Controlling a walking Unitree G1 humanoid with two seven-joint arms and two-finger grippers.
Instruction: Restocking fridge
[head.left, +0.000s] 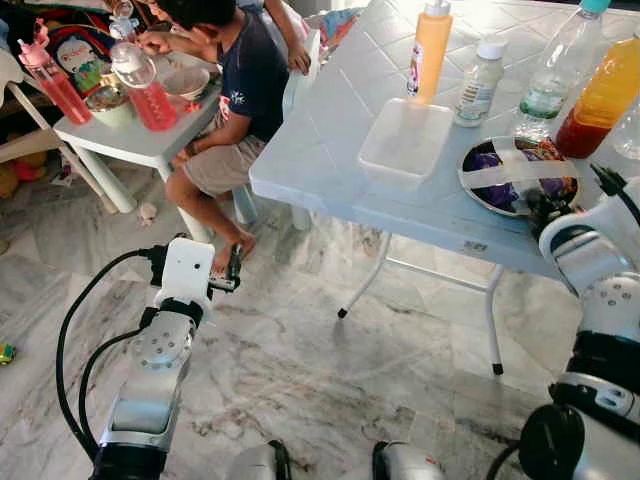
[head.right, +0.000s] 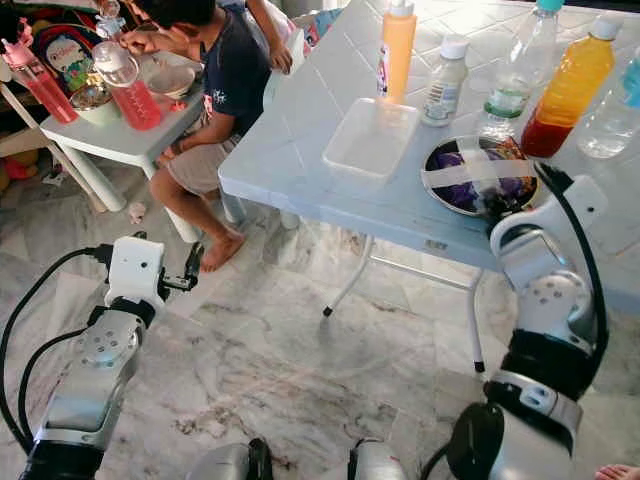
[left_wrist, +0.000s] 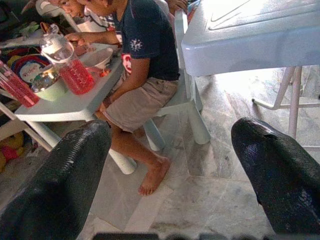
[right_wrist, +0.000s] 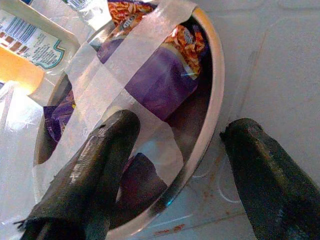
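Observation:
A steel bowl (head.left: 515, 175) of purple snack packets, taped across with white strips, sits at the near edge of the white table (head.left: 320, 150). My right gripper (right_wrist: 180, 127) is open and straddles the bowl's rim (right_wrist: 210, 100), one finger over the taped packets and the other outside on the tabletop. Behind the bowl stand an orange-red juice bottle (head.left: 605, 95), a clear water bottle (head.left: 560, 65), a small clear bottle (head.left: 480, 80) and an orange squeeze bottle (head.left: 432, 45). My left gripper (head.left: 235, 268) hangs open and holds nothing, high over the marble floor.
An empty clear plastic container (head.left: 405, 140) lies on the table left of the bowl. A person (head.left: 240, 90) sits on a small chair at a low white table (head.left: 140, 140) carrying pink bottles and bowls, a bare foot beyond my left gripper. Table legs stand ahead.

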